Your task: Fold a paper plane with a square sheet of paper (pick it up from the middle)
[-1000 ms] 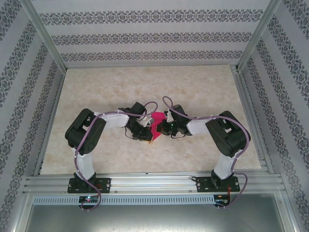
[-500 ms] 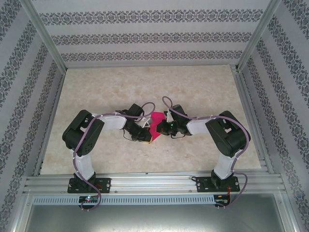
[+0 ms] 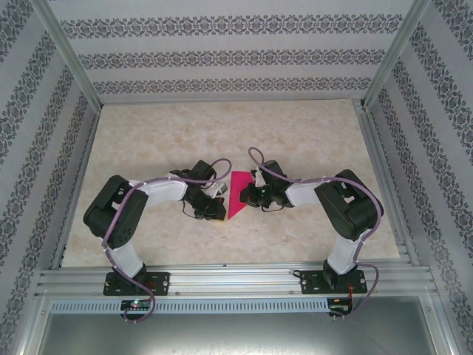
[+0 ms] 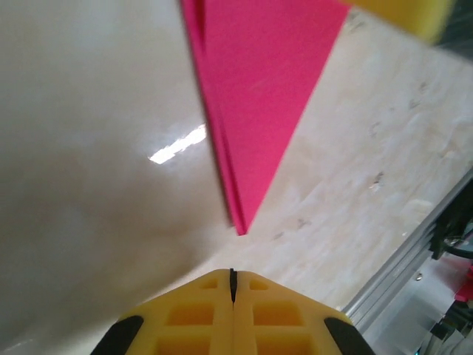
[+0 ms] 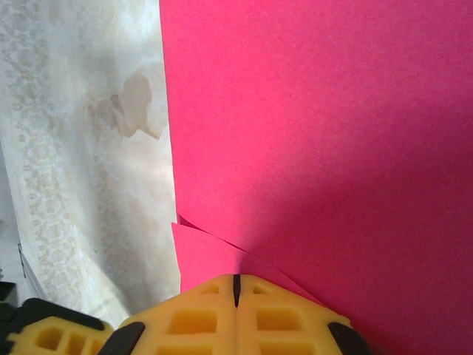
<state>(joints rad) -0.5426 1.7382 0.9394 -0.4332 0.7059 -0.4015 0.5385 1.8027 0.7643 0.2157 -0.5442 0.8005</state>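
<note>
The square sheet of paper point(image 3: 238, 194) is folded into a magenta wedge lying flat mid-table, its point toward the near edge. In the left wrist view the paper's tip point(image 4: 259, 96) sits just ahead of my left gripper point(image 4: 231, 272), whose yellow jaws are shut and empty, a short gap off the paper. In the top view the left gripper point(image 3: 220, 208) is at the wedge's left side. My right gripper point(image 5: 236, 279) is shut, its tips resting on the paper point(image 5: 318, 133) over a layered fold edge. The right gripper point(image 3: 251, 194) sits at the wedge's right edge.
The beige marbled tabletop point(image 3: 310, 140) is ringed by patterned walls and an aluminium rail point(image 3: 236, 277) along the near edge. A tip of the right gripper's yellow finger point(image 4: 403, 15) shows at the top of the left wrist view.
My left arm has drawn back to the left, off the paper. The paper now lies as a clean flat wedge. The right gripper has stayed in place on it.
</note>
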